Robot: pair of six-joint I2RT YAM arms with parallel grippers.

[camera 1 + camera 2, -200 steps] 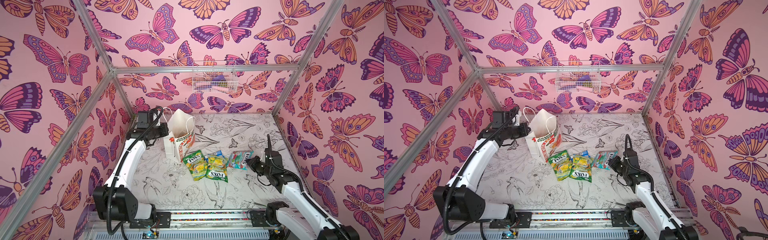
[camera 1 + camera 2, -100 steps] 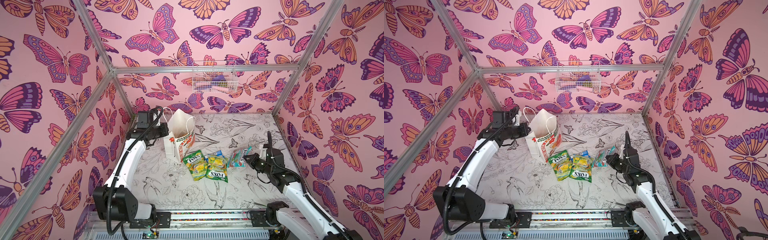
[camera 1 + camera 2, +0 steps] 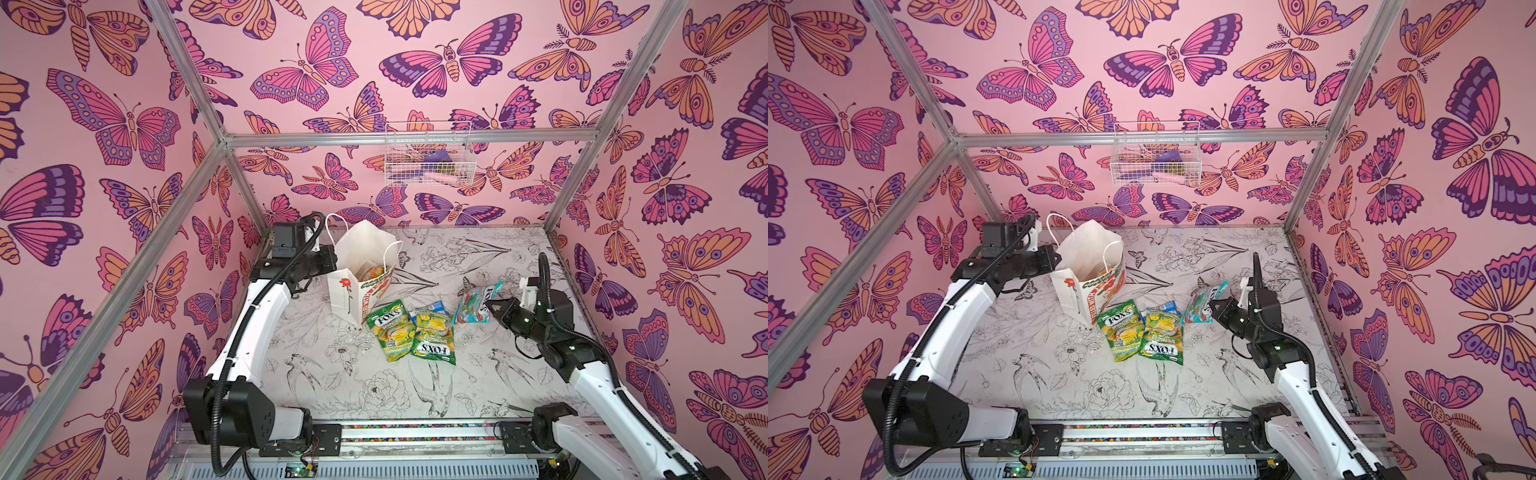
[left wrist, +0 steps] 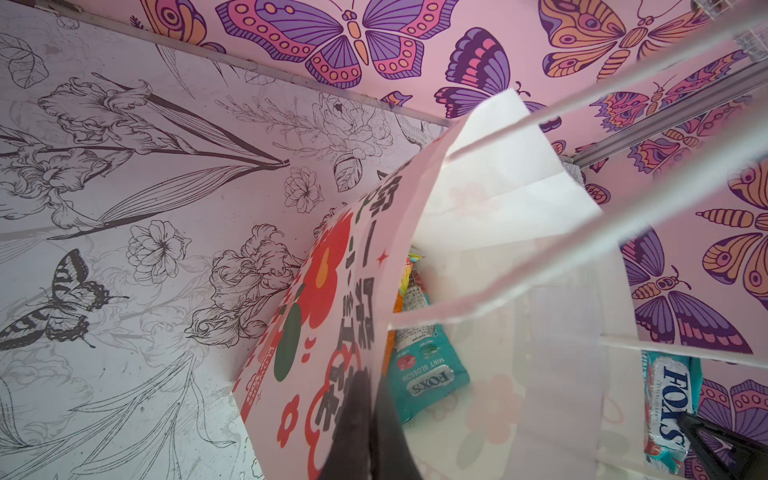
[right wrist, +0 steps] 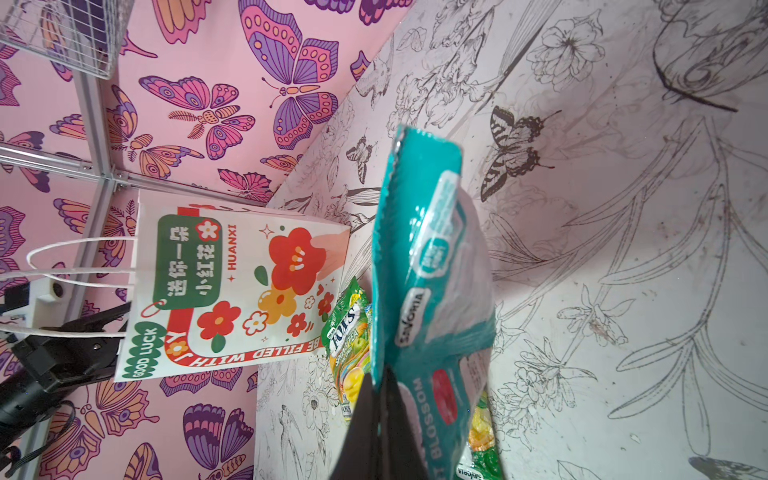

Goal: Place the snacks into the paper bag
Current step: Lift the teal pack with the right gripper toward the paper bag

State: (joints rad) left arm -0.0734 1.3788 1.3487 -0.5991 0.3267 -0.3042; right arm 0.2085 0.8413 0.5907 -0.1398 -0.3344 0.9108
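Moved: the teal FOX'S packet (image 3: 473, 301) (image 3: 1200, 303) is now lifted off the table (image 3: 332, 374) and stands tilted on its edge. One second ago it lay flat. The right gripper (image 3: 490, 306) has risen with it.
Right gripper: its claw is clamped on one edge of the teal FOX'S packet (image 5: 428, 270), right of centre in both top views.
Left gripper (image 3: 332, 259): its claw is pinched on the rim of the paper bag (image 3: 345, 295), at the left of the bag; no change here.
Paper bag: upright, mouth open, left of centre, red flower on the front face.
Inside the bag: an orange packet (image 3: 372, 273) and a second teal FOX'S packet (image 4: 428, 374).
On the table: the left green-yellow FOX'S packet (image 3: 390, 330) and the right green-yellow FOX'S packet (image 3: 434, 338) touch each other, just lower right of the bag. A small blue-white packet (image 3: 430, 307) touches their upper edge.
Wire basket (image 3: 428, 162): on the back wall, upper centre.
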